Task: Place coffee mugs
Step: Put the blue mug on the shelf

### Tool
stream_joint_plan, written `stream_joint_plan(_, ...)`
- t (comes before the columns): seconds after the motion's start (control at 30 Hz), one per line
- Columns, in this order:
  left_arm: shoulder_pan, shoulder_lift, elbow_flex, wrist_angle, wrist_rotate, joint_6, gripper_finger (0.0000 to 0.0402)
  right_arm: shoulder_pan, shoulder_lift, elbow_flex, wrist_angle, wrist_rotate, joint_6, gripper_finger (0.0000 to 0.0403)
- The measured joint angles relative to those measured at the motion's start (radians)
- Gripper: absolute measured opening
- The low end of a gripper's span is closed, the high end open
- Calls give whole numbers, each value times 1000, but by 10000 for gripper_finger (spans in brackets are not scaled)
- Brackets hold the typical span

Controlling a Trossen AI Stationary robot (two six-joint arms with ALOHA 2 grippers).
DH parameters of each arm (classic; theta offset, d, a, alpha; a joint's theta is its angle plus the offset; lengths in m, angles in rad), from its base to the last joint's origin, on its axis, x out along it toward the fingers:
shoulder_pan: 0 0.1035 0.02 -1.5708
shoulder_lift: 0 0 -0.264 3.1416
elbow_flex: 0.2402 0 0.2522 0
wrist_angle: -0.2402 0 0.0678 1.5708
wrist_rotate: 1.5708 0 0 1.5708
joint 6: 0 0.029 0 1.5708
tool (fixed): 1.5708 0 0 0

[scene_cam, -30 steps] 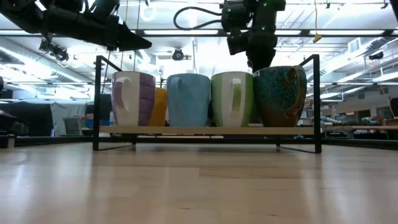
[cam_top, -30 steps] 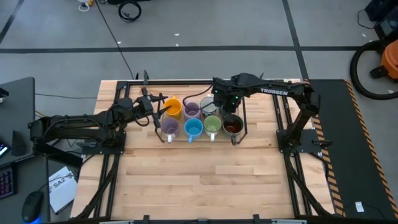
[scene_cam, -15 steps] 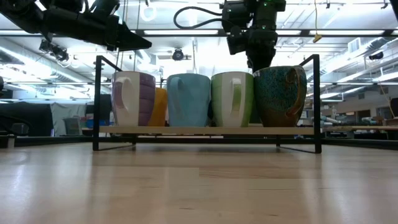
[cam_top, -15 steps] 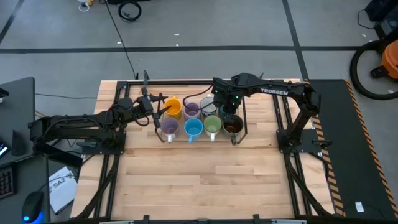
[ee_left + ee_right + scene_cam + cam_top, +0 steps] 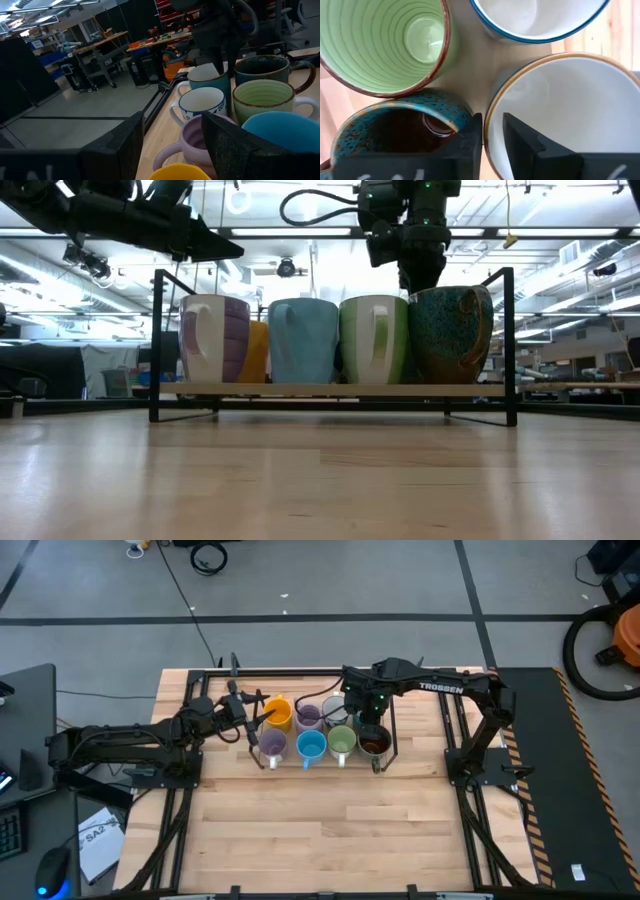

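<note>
Grey floor (image 5: 330, 580), bright ceiling lights (image 5: 560, 232)

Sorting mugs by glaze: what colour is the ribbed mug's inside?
Light green, with a brown rim; clearest in the right wrist view.

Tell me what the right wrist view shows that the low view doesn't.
Only the right wrist view: the mugs' insides, the pale mug whose rim sits between the right gripper's slightly parted fingers, and a blue-rimmed white mug.
Only the low view: the wire rack, the lavender mug, blue mug, and the room behind.
Both: the green mug and the dark speckled mug.
</note>
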Motion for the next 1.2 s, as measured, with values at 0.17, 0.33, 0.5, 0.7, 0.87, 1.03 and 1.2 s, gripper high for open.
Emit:
stream_joint_plan(0.17, 0, 0, 0, 0, 0, 2, 203, -1, 0, 0, 0, 0, -2, 104)
stream_joint_plan(0.33, 0, 0, 0, 0, 0, 2, 203, -1, 0, 1, -5, 1, -3, 121)
stream_joint_plan(0.5, 0, 0, 0, 2, 0, 28, 203, -1, 0, 1, -24, 1, -19, 124)
stream_joint_plan(0.7, 0, 0, 0, 23, 0, 26, 203, -6, 0, 1, -23, 1, -23, 124)
stream_joint_plan(0.87, 0, 0, 0, 25, 0, 26, 203, -6, 0, 22, -28, 4, -30, 123)
stream_joint_plan(1.03, 0, 0, 0, 27, 0, 26, 203, -6, 0, 78, -40, 5, -51, 123)
stream_joint_plan(1.2, 0, 0, 0, 27, 0, 26, 203, -6, 0, 108, -72, -7, -59, 124)
